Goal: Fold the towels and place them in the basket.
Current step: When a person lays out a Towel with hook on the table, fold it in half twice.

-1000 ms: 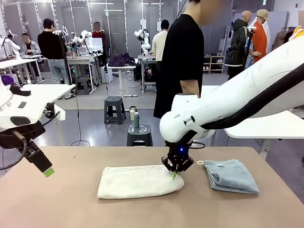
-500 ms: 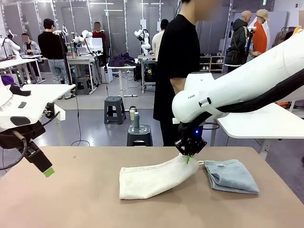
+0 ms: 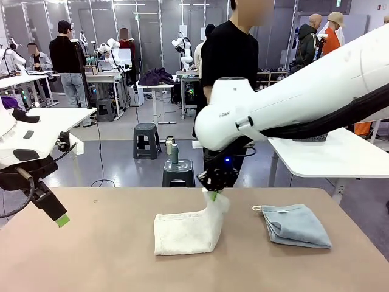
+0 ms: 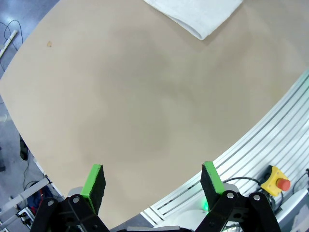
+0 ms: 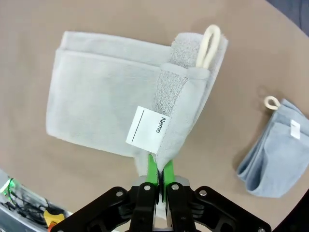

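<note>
A cream towel (image 3: 185, 231) lies at the middle of the table, its right end lifted and drawn leftward over the rest. My right gripper (image 3: 213, 194) is shut on that raised end; in the right wrist view the pinched edge (image 5: 159, 166) sits between the green pads, with a white "Name" label (image 5: 147, 128) and a cream loop (image 5: 208, 43) showing. A folded pale blue-grey towel (image 3: 296, 225) with a small loop rests at the right (image 5: 270, 164). My left gripper (image 3: 59, 218) hovers open over the table's left edge (image 4: 149, 181), nothing between its fingers. The basket is out of view.
A person in black (image 3: 228, 67) stands at the far side of the table. A white side table (image 3: 334, 155) stands at the right. In the left wrist view a corner of the cream towel (image 4: 200, 17) lies far off, and a yellow stop button (image 4: 275, 180) sits below the table edge.
My right gripper lifted the cream towel's right end, swung it right and up, then carried it leftward over the towel, which is now shorter. The left arm stayed still.
</note>
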You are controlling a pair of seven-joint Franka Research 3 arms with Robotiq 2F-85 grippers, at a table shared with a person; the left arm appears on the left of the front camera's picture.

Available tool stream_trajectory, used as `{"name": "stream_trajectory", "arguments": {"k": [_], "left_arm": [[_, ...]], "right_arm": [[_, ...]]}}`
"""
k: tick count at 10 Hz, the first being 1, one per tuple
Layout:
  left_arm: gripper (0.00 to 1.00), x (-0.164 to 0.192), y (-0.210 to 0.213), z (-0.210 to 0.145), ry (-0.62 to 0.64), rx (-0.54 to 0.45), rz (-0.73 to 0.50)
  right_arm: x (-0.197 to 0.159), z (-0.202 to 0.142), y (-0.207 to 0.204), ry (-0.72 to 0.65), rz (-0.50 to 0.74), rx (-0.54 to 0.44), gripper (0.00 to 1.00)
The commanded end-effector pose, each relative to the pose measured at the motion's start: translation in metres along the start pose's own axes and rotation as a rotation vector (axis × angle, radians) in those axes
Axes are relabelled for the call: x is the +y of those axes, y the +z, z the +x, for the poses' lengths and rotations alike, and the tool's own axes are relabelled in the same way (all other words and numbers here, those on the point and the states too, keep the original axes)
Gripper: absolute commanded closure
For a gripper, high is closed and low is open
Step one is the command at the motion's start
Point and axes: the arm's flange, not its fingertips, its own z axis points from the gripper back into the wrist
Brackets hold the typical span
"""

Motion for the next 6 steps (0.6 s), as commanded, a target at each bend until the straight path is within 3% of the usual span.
{"name": "stream_trajectory", "arguments": {"k": [1,6], "left_arm": [[0.0,-0.002,0.001,-0.001,0.017,0.009,-0.004],[0.0,-0.002,0.001,-0.001,0.017,0.009,-0.004]], "right_arm": [[0.021,0.011,-0.008,0.0,0.045,0.005,1.0],[0.079,0.023,-0.035,-0.074,0.034,0.017,1.0]]}}
